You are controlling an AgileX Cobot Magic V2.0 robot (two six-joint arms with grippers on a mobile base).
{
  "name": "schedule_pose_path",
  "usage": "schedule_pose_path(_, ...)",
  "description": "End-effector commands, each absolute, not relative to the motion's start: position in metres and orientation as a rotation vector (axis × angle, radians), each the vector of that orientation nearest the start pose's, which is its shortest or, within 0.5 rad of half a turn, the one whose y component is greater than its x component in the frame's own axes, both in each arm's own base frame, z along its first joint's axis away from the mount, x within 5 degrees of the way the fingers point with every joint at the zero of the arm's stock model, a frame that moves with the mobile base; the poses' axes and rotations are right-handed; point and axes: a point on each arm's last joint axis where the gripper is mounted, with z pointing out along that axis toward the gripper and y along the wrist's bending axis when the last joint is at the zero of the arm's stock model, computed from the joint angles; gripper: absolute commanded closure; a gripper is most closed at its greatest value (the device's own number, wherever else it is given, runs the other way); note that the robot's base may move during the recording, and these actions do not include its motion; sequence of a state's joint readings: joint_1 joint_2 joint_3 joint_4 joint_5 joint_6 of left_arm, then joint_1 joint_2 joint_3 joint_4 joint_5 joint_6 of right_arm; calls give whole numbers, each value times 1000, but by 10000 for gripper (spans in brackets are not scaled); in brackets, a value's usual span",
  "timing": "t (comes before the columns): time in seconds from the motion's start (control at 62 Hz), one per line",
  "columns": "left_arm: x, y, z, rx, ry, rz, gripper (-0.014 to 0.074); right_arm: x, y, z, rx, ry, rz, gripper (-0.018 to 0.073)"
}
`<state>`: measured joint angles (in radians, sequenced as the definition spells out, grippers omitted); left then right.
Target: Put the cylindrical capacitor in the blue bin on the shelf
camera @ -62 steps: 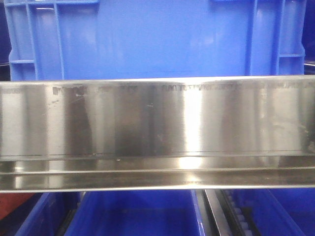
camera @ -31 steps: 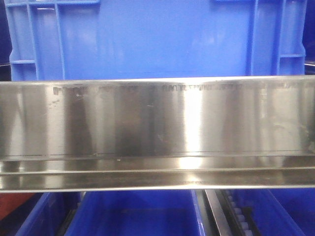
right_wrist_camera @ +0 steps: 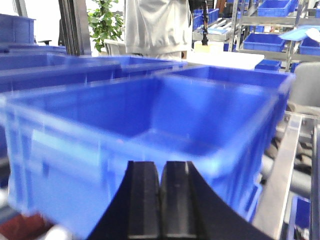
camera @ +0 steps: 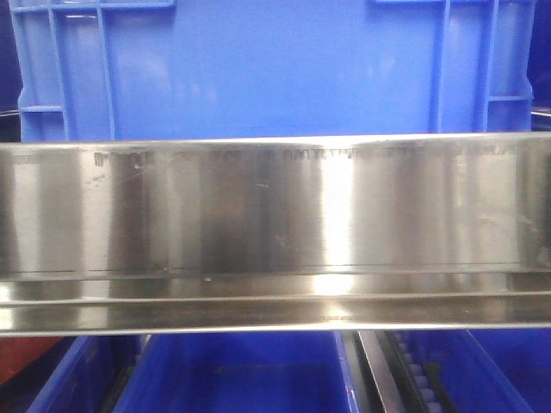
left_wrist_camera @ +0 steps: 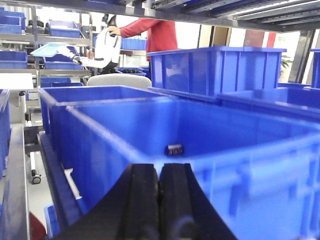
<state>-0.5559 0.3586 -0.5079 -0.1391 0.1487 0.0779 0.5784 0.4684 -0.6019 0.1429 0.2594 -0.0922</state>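
The cylindrical capacitor lies inside the blue bin, near its far wall. My left gripper is closed and empty before the near rim. My right gripper is closed too. The bin stands behind the shelf rail.

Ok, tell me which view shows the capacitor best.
The left wrist view: a small dark cylindrical capacitor lies inside the blue bin, beyond the shut left gripper. The front and right wrist views show no capacitor.
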Motion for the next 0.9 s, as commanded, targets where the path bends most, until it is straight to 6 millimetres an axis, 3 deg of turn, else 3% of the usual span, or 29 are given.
schedule_pose_path(0.0,57,-37,336,374,1422,-511,707,72,50,346,-457,1540,495,721)
schedule_pose_path(0.226,48,-32,330,368,1393,-516,707,57,41,339,-445,1493,503,721)
schedule_pose_path(0.758,48,-32,330,368,1393,-516,707,57,41,341,-425,1474,523,721)
schedule_pose_path(0.887,48,-32,330,368,1393,-516,707,61,38,333,-411,1439,440,721)
